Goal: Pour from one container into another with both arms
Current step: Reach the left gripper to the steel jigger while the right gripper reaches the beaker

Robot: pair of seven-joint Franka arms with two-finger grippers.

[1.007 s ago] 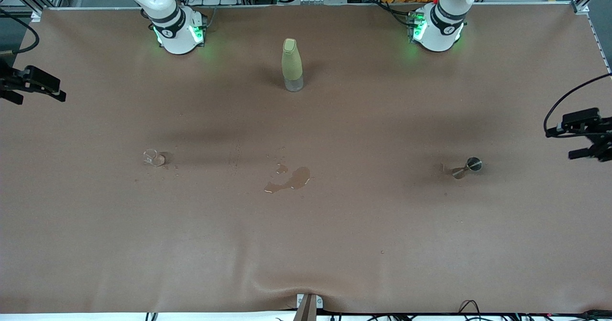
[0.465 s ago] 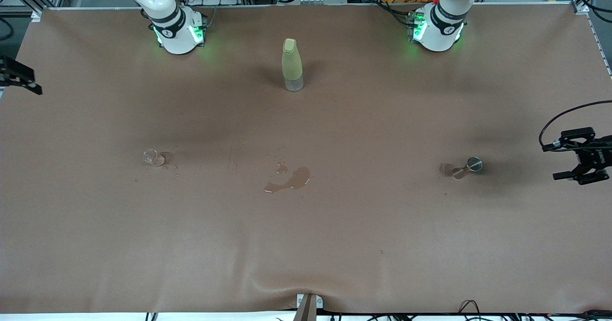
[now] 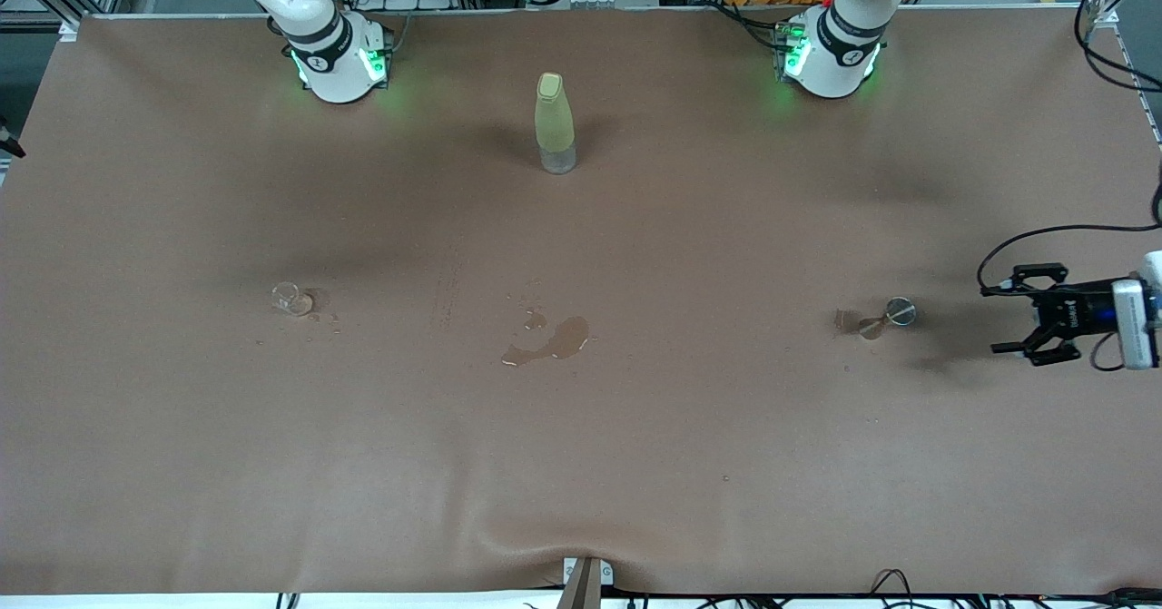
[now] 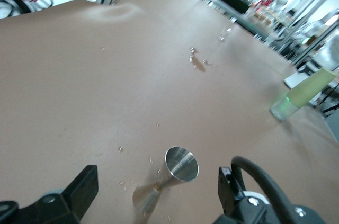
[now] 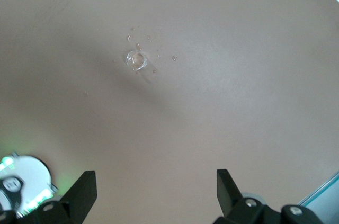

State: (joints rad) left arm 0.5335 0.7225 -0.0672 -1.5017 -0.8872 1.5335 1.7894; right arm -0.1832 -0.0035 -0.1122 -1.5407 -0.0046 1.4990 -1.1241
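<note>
The right gripper (image 5: 154, 188) hangs high over the right arm's end of the table, jaws spread wide and empty. Its wrist view looks straight down on a small clear glass beaker (image 3: 292, 299), which stands upright among droplets, well apart from the fingers.

Toward the middle of the brown table (image 3: 726, 464) lies a shallow puddle of spilled liquid (image 3: 549, 341). Farther from the front camera stands a tall pale-green bottle with a clear base (image 3: 555, 123).

Toward the left arm's end stands a small steel hourglass-shaped jigger (image 3: 885, 318), long axis vertical and mouth up. The left gripper (image 3: 1009, 311) is near it, apart, jaws wide open and aimed sideways at it. In the left wrist view the jigger sits straight ahead, centred on the gap.

The left arm looks much nearer to a grasp, needing to advance and descend.
</note>
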